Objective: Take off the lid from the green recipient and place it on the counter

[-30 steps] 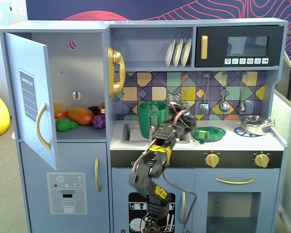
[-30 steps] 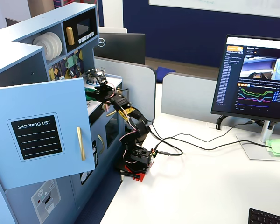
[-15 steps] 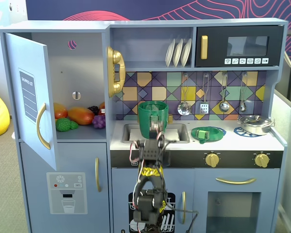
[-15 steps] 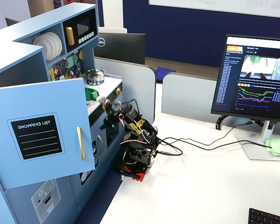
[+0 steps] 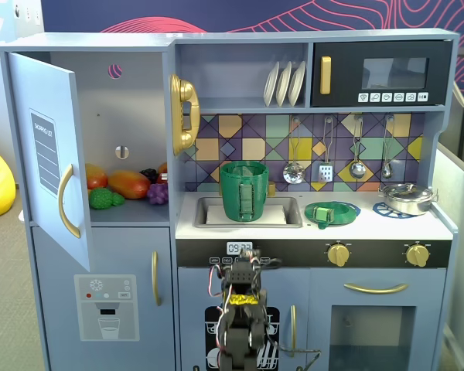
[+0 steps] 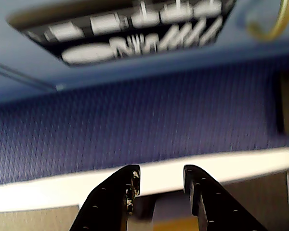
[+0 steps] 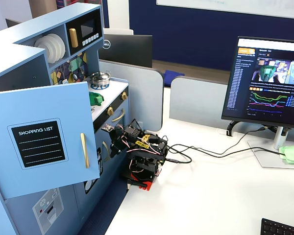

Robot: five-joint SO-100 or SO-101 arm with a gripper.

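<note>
Standing in the grey sink basin (image 5: 284,210) of the white flat toy-kitchen counter (image 5: 387,225), the tall translucent green plastic jar with a ribbed vertical handle (image 5: 245,191) is upright and open at the top in a fixed view. The small round flat translucent green lid (image 5: 331,212) lies flat on the counter just right of the sink, apart from the jar, seemingly over one of the blue round burner prints, though the print beneath it is hard to make out. Farther right of the sink a silver metal pot (image 5: 407,198) sits on the other blue burner print (image 5: 384,208).

The black robot arm (image 5: 240,313) is folded low in front of the cabinet, below the sink. In the other fixed view the arm (image 7: 139,157) sits on the white desk beside the kitchen, and only a sliver of the green lid (image 7: 95,98) shows on the counter past the open blue fridge door (image 7: 44,138).

In the wrist view the gripper (image 6: 161,180) points at the blue cabinet front; its two black fingers (image 6: 126,185) are parted with a clear gap and nothing between them, so it is released and empty. The picture there is blurred.

Left of the sink, toy fruit (image 5: 117,187) lies in the open fridge compartment.
</note>
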